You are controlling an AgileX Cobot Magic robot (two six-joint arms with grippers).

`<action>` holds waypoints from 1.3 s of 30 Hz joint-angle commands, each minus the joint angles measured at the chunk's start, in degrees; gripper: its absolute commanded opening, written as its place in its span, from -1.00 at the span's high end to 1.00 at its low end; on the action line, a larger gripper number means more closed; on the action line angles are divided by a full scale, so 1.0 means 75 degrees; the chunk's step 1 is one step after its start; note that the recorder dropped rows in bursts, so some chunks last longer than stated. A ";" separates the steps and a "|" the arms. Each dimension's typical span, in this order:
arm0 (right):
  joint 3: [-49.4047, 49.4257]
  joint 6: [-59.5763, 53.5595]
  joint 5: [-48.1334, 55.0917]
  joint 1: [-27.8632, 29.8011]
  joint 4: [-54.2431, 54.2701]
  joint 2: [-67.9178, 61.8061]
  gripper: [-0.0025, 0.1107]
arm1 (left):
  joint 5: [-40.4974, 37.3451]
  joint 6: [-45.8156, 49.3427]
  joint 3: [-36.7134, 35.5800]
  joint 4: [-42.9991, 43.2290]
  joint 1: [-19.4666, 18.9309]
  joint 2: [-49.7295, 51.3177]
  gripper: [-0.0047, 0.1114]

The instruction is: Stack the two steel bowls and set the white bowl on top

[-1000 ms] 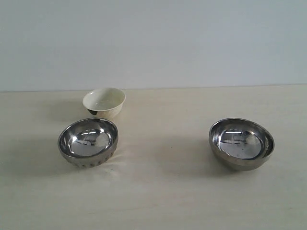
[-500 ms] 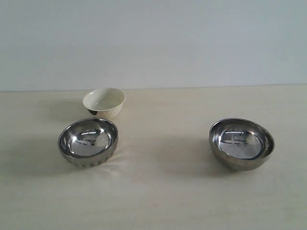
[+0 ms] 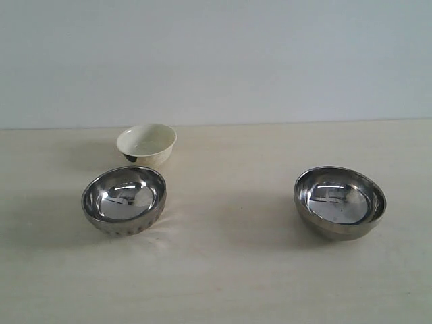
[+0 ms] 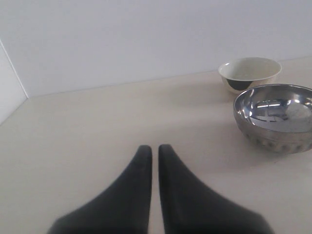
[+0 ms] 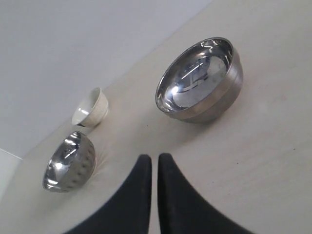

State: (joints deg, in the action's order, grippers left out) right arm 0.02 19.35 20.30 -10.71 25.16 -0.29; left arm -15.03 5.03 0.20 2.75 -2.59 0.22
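Note:
A ribbed steel bowl (image 3: 124, 200) sits on the left of the table, upright and empty. The smooth steel bowl (image 3: 339, 202) stands apart on the right. Just behind the ribbed one is the white bowl (image 3: 146, 143), also upright. Neither gripper shows in the exterior view. In the left wrist view my left gripper (image 4: 155, 148) is shut and empty, well short of the ribbed bowl (image 4: 275, 117) and the white bowl (image 4: 249, 73). My right gripper (image 5: 155, 158) is shut and empty above the table, short of the smooth bowl (image 5: 199, 80), with the ribbed bowl (image 5: 69, 161) and white bowl (image 5: 90, 107) farther off.
The pale wooden table (image 3: 229, 270) runs back to a plain light wall (image 3: 216, 61). A side wall panel (image 4: 9, 92) meets the table's corner in the left wrist view.

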 commanded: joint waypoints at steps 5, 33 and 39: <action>-0.0003 0.0199 -0.0098 0.0056 0.0231 0.0039 0.93 | 0.0062 -0.0075 -0.0026 -0.0053 -0.0019 -0.0029 0.85; -0.0003 -0.0514 -0.1606 0.0056 0.0870 0.0039 0.93 | 0.0062 -0.0075 -0.0026 -0.0053 -0.0019 -0.0029 0.85; -0.0781 -0.1473 -0.1673 0.0056 0.0708 0.0039 0.93 | 0.0062 -0.0075 -0.0026 -0.0053 -0.0019 -0.0029 0.85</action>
State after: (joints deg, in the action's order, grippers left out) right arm -2.55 12.20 9.13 -10.71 31.80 -0.29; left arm -15.03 5.03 0.20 2.75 -2.59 0.22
